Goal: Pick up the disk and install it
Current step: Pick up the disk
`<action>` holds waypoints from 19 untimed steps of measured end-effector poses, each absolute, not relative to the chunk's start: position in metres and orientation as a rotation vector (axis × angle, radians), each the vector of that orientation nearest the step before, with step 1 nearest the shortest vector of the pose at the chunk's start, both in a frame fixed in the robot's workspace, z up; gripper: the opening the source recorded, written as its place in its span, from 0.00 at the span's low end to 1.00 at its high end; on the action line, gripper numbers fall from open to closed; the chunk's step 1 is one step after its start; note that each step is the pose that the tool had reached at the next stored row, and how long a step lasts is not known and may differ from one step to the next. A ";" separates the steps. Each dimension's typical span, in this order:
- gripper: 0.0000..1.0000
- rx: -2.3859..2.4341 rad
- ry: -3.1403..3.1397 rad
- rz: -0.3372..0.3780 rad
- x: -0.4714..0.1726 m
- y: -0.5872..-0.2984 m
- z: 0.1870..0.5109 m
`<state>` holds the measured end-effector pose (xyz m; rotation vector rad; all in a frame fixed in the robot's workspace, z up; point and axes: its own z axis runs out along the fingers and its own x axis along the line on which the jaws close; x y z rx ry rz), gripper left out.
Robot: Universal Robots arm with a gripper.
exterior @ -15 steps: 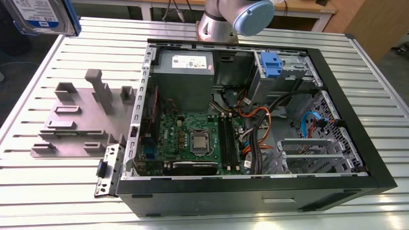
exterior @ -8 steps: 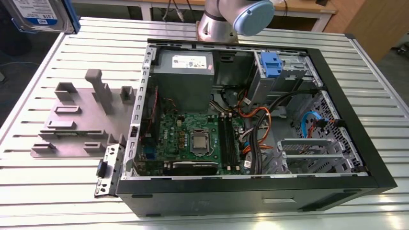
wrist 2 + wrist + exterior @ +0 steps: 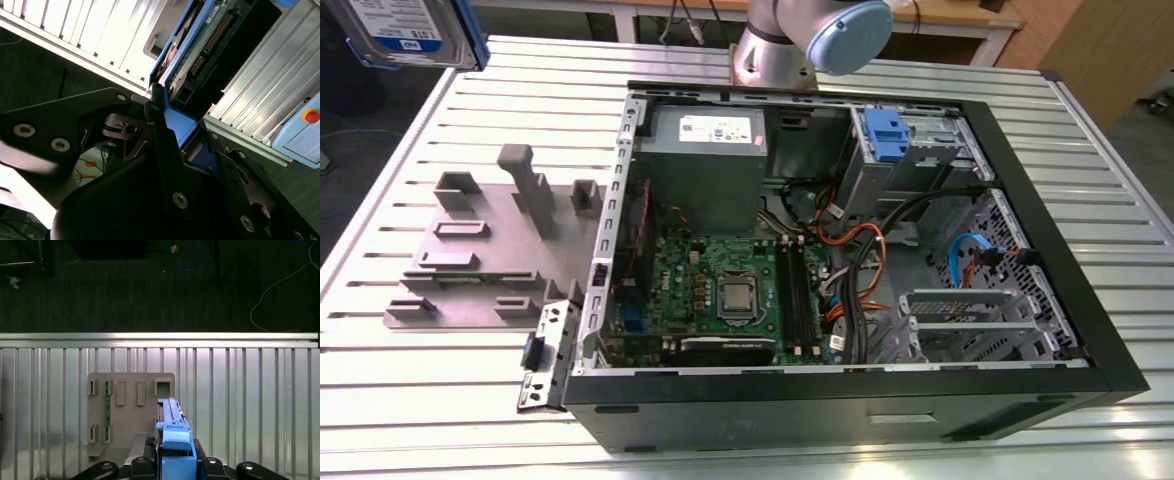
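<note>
1. Pincer [image 3: 183,122] was clenched on the disk [image 3: 403,30], its black fingers [image 3: 156,115] bearing on either side of the blue carrier frame [image 3: 176,447] at one end.
2. Location: the disk was held aloft at the exterior view's far left, over the tabletop [image 3: 1094,150] near the grey fixture plate [image 3: 131,410] and well apart from the open computer case [image 3: 787,420].
3. Risk one: the grip fell on the plastic frame alone, at one end. A slip or flex there could, in my judgement, tilt or drop the drive.
4. Risk two: the drive bay [image 3: 907,150] sat in a far corner of the case, with orange and black cables [image 3: 854,240] close by. A misaligned entry could snag them or strike the case wall.
5. Orientation: the long axis ran level, crosswise to the pincer, above the tabletop. The thin edge faced the first wrist view, the label faced the exterior view, and the green circuit board [image 3: 207,42] faced the second wrist view.
</note>
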<state>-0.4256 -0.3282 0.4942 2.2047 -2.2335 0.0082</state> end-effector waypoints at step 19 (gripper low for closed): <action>0.36 2.205 -2.233 0.008 -0.416 -0.328 0.494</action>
